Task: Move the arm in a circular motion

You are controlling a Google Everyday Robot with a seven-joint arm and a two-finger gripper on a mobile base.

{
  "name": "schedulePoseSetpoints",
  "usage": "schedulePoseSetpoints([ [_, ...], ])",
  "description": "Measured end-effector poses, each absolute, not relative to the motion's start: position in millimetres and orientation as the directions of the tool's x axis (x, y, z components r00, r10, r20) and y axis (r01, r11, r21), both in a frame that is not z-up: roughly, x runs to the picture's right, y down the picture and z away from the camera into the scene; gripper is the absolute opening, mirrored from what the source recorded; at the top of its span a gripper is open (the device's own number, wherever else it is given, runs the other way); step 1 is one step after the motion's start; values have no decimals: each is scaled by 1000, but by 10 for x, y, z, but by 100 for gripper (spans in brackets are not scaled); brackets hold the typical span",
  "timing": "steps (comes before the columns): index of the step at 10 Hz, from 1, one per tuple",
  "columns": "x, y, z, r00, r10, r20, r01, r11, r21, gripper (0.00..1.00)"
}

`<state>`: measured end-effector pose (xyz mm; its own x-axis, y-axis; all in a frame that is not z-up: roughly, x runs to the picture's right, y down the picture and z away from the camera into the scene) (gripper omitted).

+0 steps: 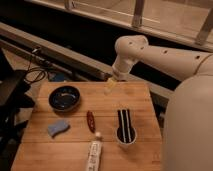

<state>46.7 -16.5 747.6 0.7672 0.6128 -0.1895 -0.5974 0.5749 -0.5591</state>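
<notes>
Nearest, at the lower middle of the frame, a white squeeze tube [93, 153] lies on the pale wooden slatted surface [70, 157]. Just right of it stands a white cup holding dark sticks [125, 131]; left, a blue sponge-like piece [58, 128]; between them a small dark red oblong thing [90, 121]. Further up left sits a dark round bowl [64, 97]. All of it lies low, so I judge a sweep above clears it. My big glossy white arm of thick rounded tubes [165, 57] reaches in from the right, elbow bulging at upper centre, narrowing down to my pale yellowish gripper [110, 85], poised over the surface's far edge. Whether my jaws are parted I cannot tell; nothing visibly held.
</notes>
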Motion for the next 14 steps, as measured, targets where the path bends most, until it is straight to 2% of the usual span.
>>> schedulePoseSetpoints([
  [7,487,12,7213,791,583,-184,-578,614,-538,80],
  [14,325,-45,7173,818,549,-170,-551,664,-505,80],
])
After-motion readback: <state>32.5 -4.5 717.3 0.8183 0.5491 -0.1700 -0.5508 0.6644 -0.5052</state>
